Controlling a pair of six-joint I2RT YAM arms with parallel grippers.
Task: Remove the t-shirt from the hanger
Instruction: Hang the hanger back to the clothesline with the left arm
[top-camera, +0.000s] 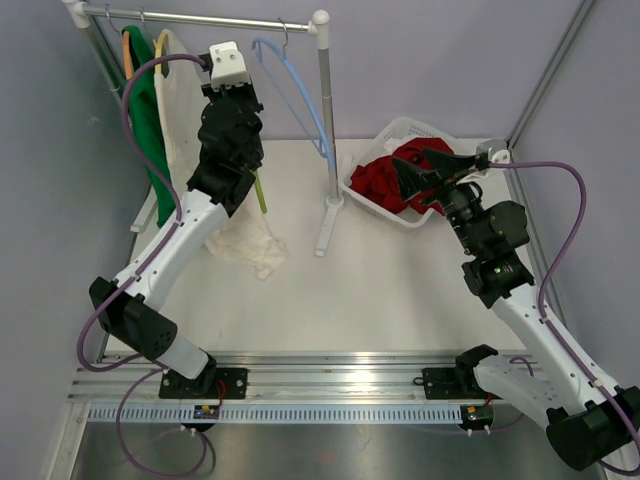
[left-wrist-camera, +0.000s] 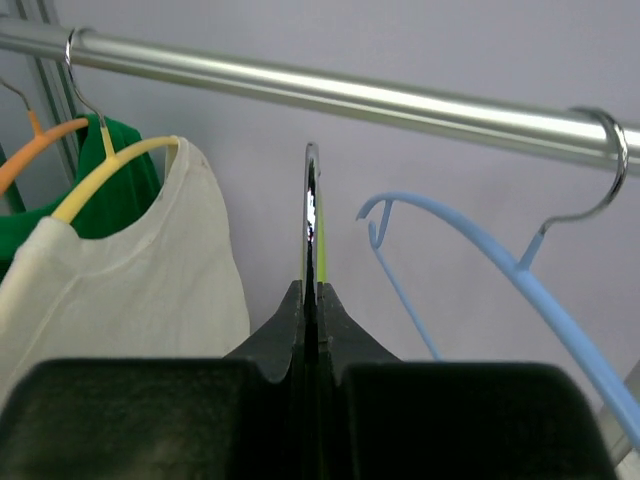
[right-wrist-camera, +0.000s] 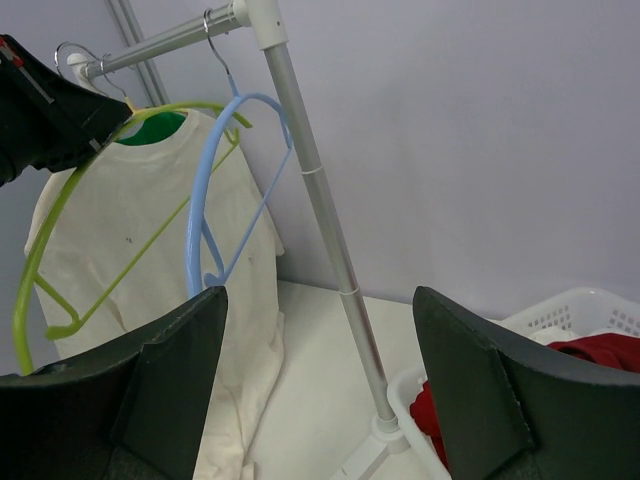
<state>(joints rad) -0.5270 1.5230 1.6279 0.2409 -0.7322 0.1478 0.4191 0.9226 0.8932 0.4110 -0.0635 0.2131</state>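
Pale grey walls close in a white tabletop (top-camera: 330, 290). A clothes rail (top-camera: 200, 18) crosses at 11 o'clock in the overhead view, and a white basket (top-camera: 405, 123) of red clothes (top-camera: 385, 180) sits at 2 o'clock. The cream t-shirt (top-camera: 180, 110) hangs on a yellow hanger (left-wrist-camera: 110, 175) on that rail, beside a green shirt (top-camera: 150, 100), and its hem seems to trail onto the tabletop. It looks light, thin and limp, so it should slide and bunch, though the collar may snag on the hanger's arms. A pinch at the shoulder seam or hem seems the best hold. The left fingers (left-wrist-camera: 275, 340) are pressed together on the metal hook of a lime hanger (right-wrist-camera: 40, 250), just under the rail. The right fingers (right-wrist-camera: 150, 370) stand wide apart, empty, over the basket.
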